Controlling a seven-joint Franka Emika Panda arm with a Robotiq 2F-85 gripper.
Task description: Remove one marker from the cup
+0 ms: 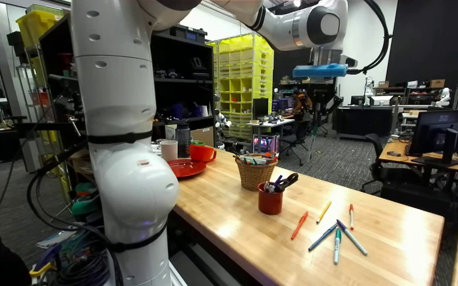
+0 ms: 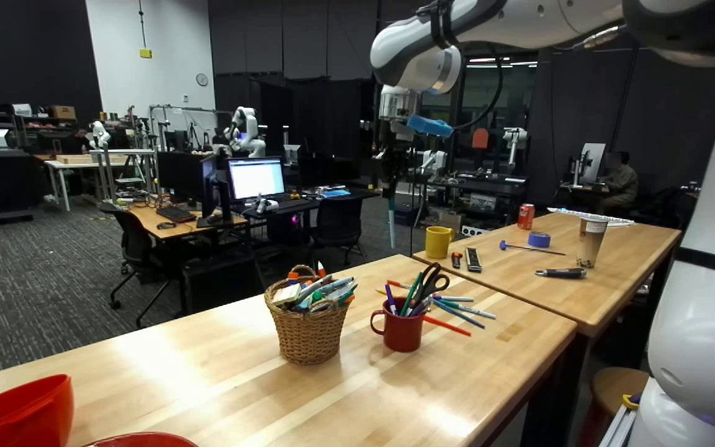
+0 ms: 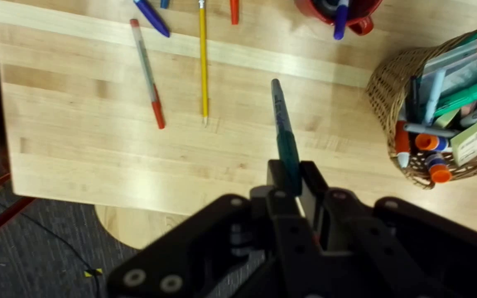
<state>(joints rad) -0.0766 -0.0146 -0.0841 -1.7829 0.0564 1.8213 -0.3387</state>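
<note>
My gripper (image 3: 291, 174) is shut on a teal marker (image 3: 284, 128), held by its teal end with the grey end pointing away from the jaws. In both exterior views the gripper (image 1: 317, 115) (image 2: 390, 186) is high above the table, and the marker (image 1: 313, 139) (image 2: 391, 225) hangs down from it, apart from everything else. The red cup (image 1: 270, 202) (image 2: 403, 333) stands upright on the table with scissors and pens in it. In the wrist view the cup (image 3: 362, 26) is cut off at the top edge.
A wicker basket (image 1: 255, 174) (image 2: 309, 338) (image 3: 381, 89) full of markers and glue sticks stands beside the cup. Several loose pens lie on the table, including a yellow pencil (image 3: 203, 62) and a red pen (image 1: 299, 225). A red plate (image 1: 186, 169) and an orange-red mug (image 1: 202, 152) are farther along.
</note>
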